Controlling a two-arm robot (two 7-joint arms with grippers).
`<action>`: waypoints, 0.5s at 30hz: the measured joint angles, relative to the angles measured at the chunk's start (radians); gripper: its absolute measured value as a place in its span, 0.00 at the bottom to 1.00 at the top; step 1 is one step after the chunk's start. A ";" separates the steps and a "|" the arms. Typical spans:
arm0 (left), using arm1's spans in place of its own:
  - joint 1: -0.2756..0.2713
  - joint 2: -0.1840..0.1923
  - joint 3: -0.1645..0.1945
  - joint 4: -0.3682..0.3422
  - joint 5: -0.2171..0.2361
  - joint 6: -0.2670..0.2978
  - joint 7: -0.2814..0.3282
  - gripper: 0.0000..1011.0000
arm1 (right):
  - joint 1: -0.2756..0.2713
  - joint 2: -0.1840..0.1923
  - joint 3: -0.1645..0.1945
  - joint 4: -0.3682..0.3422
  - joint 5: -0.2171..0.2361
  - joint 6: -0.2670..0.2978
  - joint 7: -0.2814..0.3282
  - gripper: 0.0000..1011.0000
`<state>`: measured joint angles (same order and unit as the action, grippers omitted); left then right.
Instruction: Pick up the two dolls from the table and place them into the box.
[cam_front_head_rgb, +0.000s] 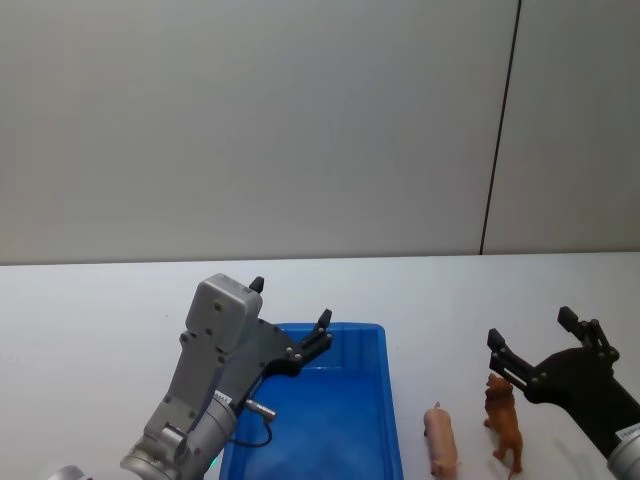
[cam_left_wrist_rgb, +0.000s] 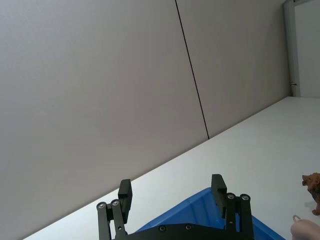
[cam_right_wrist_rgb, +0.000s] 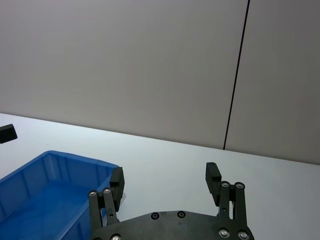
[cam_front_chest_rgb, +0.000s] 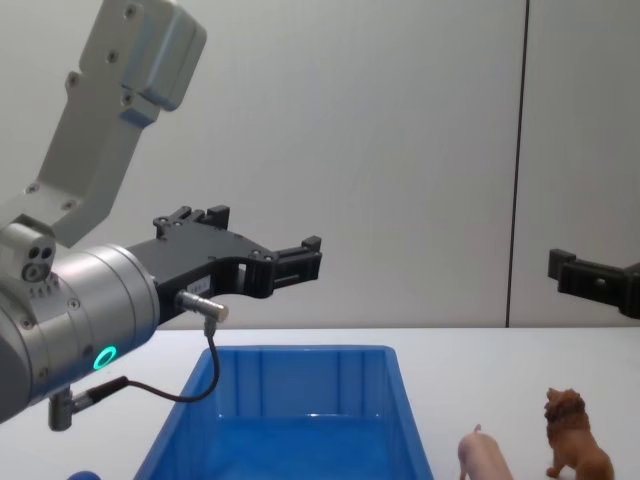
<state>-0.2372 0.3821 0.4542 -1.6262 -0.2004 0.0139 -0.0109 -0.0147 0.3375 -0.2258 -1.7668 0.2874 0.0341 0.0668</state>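
Table (cam_front_head_rgb: 90, 310): plain white, running back to a grey wall (cam_front_head_rgb: 250, 120) that has one dark upright seam (cam_front_head_rgb: 500, 130).
Box (cam_front_head_rgb: 393, 400): bright blue and open-topped. It stands on the table in front of the robot, slightly left of the middle. The part of its inside that is in view holds nothing.
Pig (cam_front_head_rgb: 441, 440): pale pink. It stands on the table just right of the box, close to the box's right wall but apart from it.
Lion (cam_front_head_rgb: 503, 420): brown with a mane, upright on its legs. It stands on the table just right of the pig, the two dolls near each other and not touching.
Left gripper (cam_front_head_rgb: 291, 302): held in the air over the far left part of the box and pointing toward the wall. In the chest view it sits well above the rim. The fingers are spread wide with nothing between them.
Right gripper (cam_front_head_rgb: 531, 327): held in the air on the right, over the table beside the box and pointing toward the wall. In the head view its left fingertip lies just over the lion's head, but the chest view shows it well above the lion. The fingers are spread wide and hold nothing.
Dolls: neither one is touched by a gripper.
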 joint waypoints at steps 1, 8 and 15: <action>0.000 0.000 0.000 0.000 0.000 0.000 0.000 0.99 | 0.000 0.000 0.000 0.000 0.000 0.000 0.000 0.99; 0.000 0.000 0.000 0.000 0.000 0.000 0.000 0.99 | 0.000 0.000 0.000 0.000 0.000 0.000 0.000 0.99; 0.000 0.000 0.000 0.000 0.000 0.000 0.000 0.99 | 0.000 0.000 0.000 0.000 0.000 0.000 0.000 0.99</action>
<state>-0.2372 0.3821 0.4542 -1.6262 -0.2004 0.0139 -0.0109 -0.0146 0.3375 -0.2258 -1.7668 0.2873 0.0341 0.0668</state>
